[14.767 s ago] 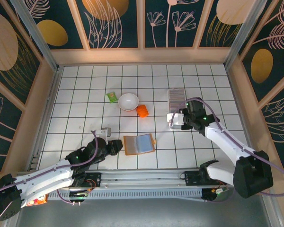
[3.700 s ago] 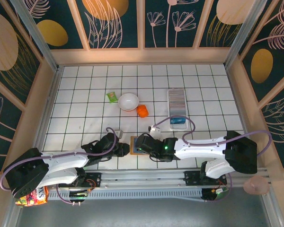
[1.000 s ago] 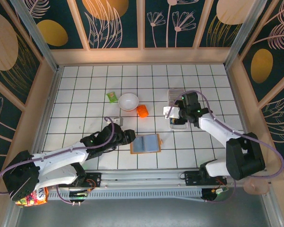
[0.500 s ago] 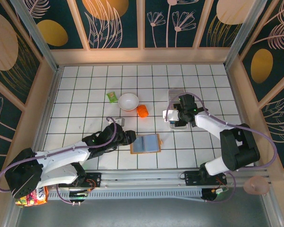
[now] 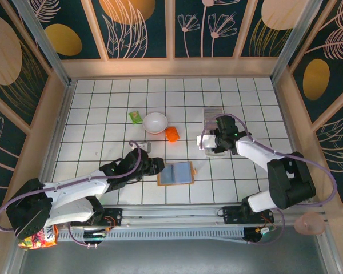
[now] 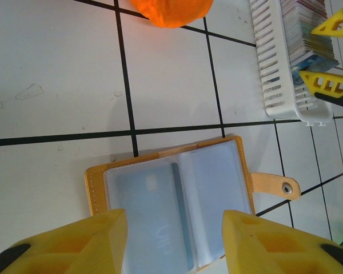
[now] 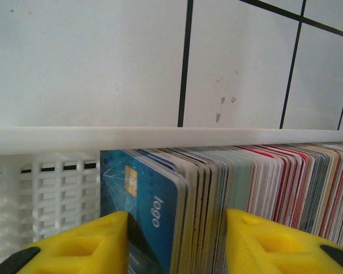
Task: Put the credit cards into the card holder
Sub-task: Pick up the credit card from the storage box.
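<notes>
Half open, straddling the front credit card [image 7: 138,205] in the card holder [image 7: 103,138] with the right end effector [image 7: 176,220], grip impossible to tell, hovering the left end effector [image 6: 174,228] open over the wallet [image 6: 211,188], risking dragging pinched neighbours out.

Bright, even light falls from overhead on the white table [image 5: 103,123], leaving only soft, faint shadows. At the card holder [image 7: 160,137] the right wrist view is sharp, as is the right gripper [image 7: 177,228] just below it. Below-left of the holder, the wallet [image 6: 171,205] shows a milky sheen on its clear sleeves.
</notes>
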